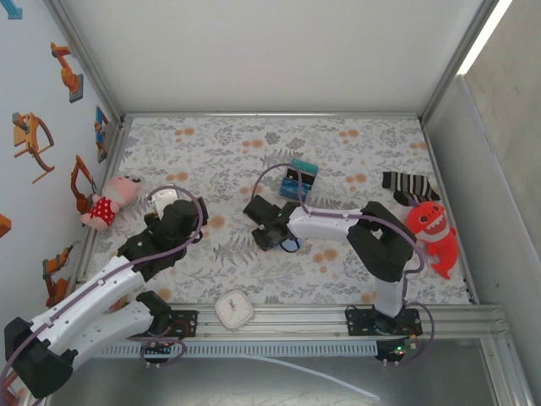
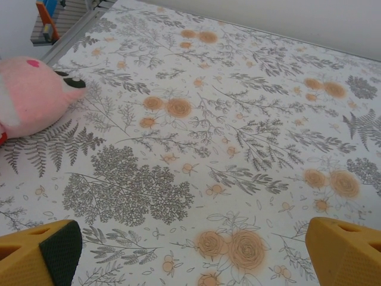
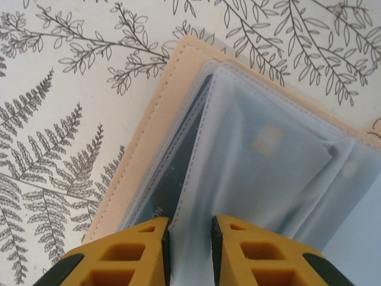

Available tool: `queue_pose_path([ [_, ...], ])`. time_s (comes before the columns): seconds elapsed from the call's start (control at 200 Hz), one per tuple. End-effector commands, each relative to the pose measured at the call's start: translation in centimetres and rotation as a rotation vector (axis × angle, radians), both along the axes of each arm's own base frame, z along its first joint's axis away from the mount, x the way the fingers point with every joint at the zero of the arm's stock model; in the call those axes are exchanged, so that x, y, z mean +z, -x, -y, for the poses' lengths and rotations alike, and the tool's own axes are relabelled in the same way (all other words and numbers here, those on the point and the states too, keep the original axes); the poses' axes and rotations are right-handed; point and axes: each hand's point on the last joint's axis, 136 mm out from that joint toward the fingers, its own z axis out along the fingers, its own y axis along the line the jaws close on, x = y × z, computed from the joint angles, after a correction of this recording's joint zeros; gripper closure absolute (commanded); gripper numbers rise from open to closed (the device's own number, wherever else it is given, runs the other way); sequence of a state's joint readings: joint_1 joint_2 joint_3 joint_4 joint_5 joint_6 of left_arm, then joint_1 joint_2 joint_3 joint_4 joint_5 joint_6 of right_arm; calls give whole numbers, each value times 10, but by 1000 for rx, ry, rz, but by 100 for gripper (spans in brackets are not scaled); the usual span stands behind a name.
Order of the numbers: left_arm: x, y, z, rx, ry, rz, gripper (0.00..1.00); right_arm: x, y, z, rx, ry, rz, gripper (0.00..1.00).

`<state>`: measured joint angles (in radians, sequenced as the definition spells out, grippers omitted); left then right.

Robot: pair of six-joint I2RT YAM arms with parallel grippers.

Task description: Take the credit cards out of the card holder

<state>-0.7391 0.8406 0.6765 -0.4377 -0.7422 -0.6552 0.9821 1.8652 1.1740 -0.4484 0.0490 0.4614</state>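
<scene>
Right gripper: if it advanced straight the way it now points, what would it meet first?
The card holder: the right gripper points down at its open pale sleeves, one lying between the nearly closed jaws. Depth is unclear; contact may exist already.

— What is the card holder [image 3: 149,137] made of?
— Its outside looks like matt tan leather or an imitation, I can't tell which from here, with a stitched edge. The sleeves [image 3: 268,149] inside are frosted, half-clear soft plastic with a slight sheen.
— And your own fingers?
— My right fingers [image 3: 128,259] are matt yellow plastic, faintly grainy, with dark inner pads [image 3: 165,256]. My left fingers [image 2: 342,250] are the same plastic; the left pad [image 2: 59,247] is dark green and finely textured.
— The table?
— The table cover [image 2: 238,89] is a smooth, matt printed sheet. The pink toy [image 2: 30,95] is fuzzy plush cloth, and the rail [image 1: 296,315] is bare brushed metal
</scene>
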Motion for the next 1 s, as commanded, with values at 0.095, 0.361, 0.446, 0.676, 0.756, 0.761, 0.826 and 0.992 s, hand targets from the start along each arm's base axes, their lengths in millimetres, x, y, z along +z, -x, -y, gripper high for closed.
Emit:
queue_pose_path([
  [0.095, 14, -8, 25, -76, 24, 12, 3, 23, -2, 8, -42, -33, 34, 79],
  [0.361, 24, -15, 32, -83, 35, 36, 3, 32, -5, 21, -85, -40, 47, 80],
  [0.446, 29, -17, 34, -89, 30, 45, 3, 33, -5, 27, -106, -30, 50, 80],
  [0.676, 31, -22, 39, -95, 13, 39, 3, 32, -2, 47, -175, -19, 47, 77],
  [0.756, 29, -23, 40, -96, 8, 32, 3, 32, -1, 54, -197, -19, 42, 75],
  [0.761, 29, -23, 40, -96, 8, 31, 3, 32, -1, 54, -198, -19, 42, 75],
  [0.826, 26, -23, 42, -100, 6, 23, 3, 31, 0, 61, -217, -16, 34, 73],
  [0.992, 21, -24, 42, -100, 1, 12, 3, 30, -1, 79, -279, -7, 22, 70],
])
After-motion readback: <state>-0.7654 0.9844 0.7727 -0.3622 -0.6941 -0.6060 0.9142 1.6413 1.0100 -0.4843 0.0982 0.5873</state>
